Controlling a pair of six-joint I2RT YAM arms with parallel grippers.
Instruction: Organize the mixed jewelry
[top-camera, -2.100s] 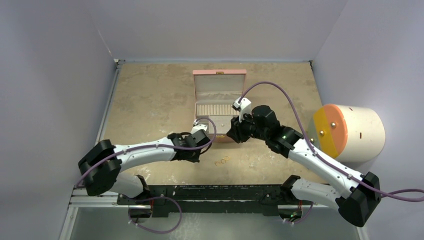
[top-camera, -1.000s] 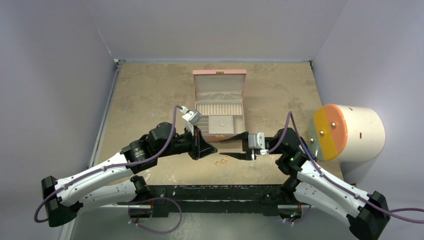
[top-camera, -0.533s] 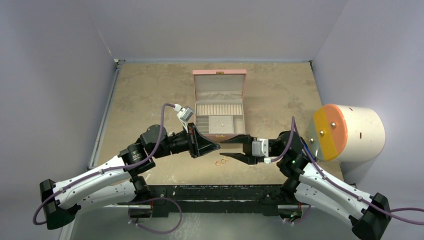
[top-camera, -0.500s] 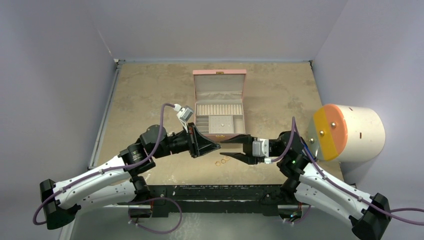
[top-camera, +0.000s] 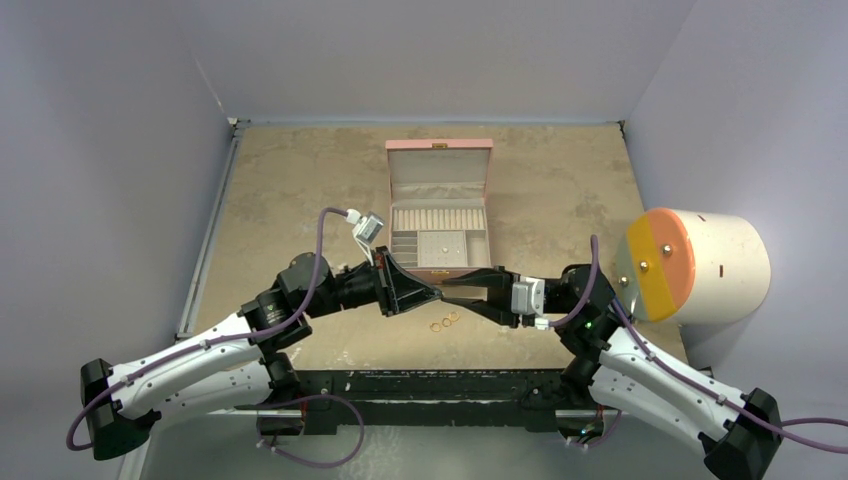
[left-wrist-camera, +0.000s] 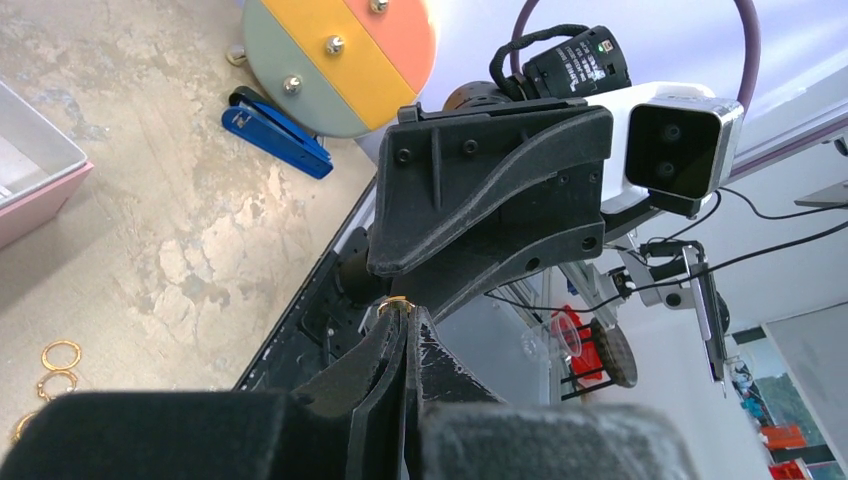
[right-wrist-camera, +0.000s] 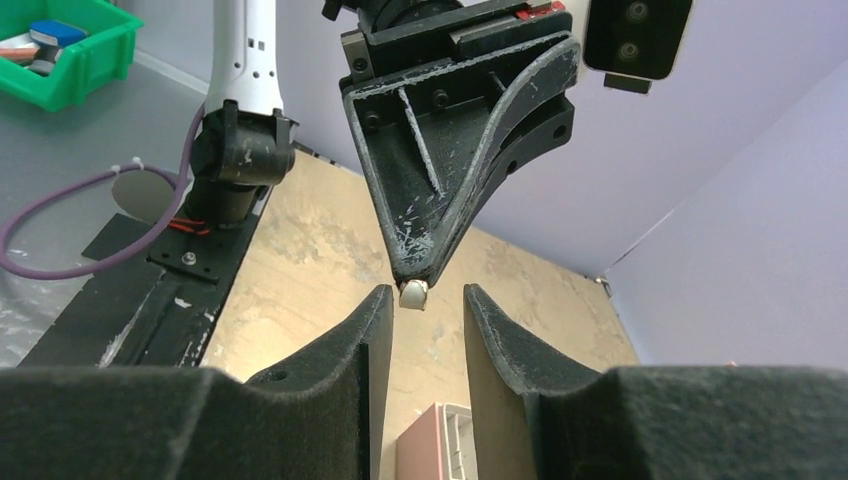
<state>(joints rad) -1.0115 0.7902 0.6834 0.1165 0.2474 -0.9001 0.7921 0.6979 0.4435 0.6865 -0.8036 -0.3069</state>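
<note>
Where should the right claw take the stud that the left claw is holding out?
I'd take the pale bead end of the stud, the only part poking past the shut tips of the left claw. Bring the open right claw straight on, tip to tip, one finger each side of the bead.

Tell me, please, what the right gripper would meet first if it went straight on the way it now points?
Probably the small jewelry piece pinched in the shut left gripper, which faces the right gripper head-on, just ahead of its open jaws; exact depth is unclear.
</note>
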